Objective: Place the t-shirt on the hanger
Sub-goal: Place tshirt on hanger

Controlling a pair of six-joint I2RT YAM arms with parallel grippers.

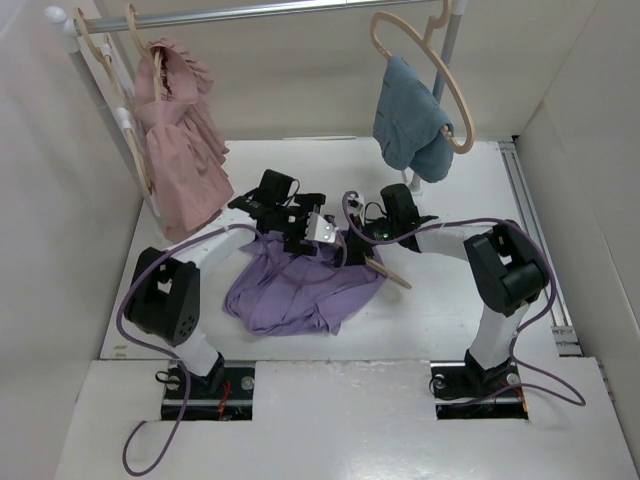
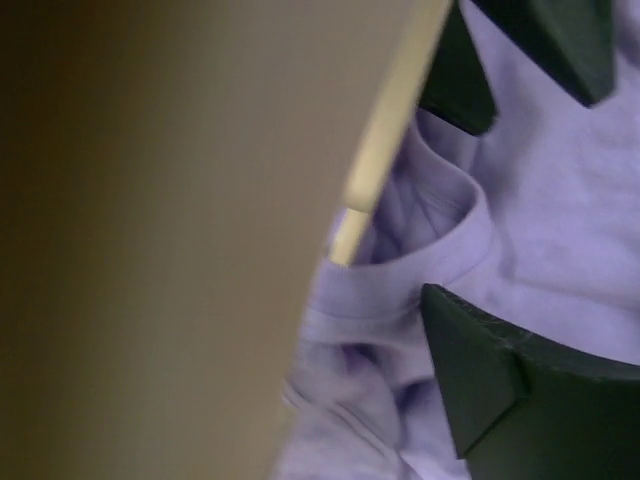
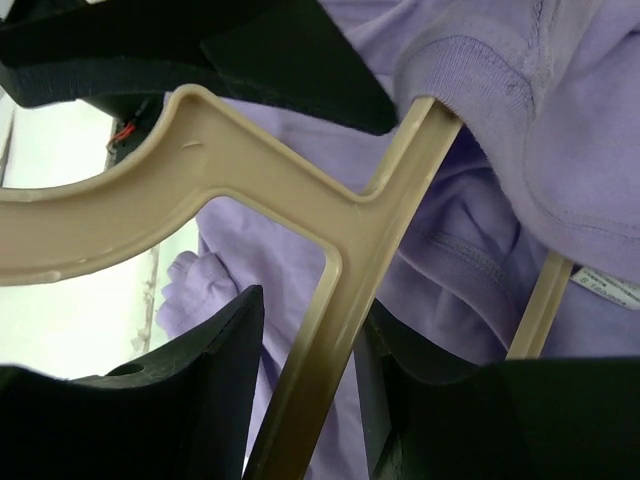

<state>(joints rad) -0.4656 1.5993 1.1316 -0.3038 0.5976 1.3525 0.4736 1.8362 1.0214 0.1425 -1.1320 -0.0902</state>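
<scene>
T-shirt (image 1: 300, 290) collar (image 2: 455, 250) sits between the left gripper's (image 2: 480, 235) wide-spread jaws. Hanger (image 3: 270, 170), pinched in right gripper (image 3: 308, 350), points lengthwise into that collar.

Black-and-white left arm (image 1: 165, 295), matching right arm (image 1: 505, 265), purple cables (image 1: 121, 318), dark wedge-shaped fingers (image 2: 500, 390)

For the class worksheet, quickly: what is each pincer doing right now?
Left pincer: open, above the shirt.
Right pincer: closed on the hanger.
</scene>
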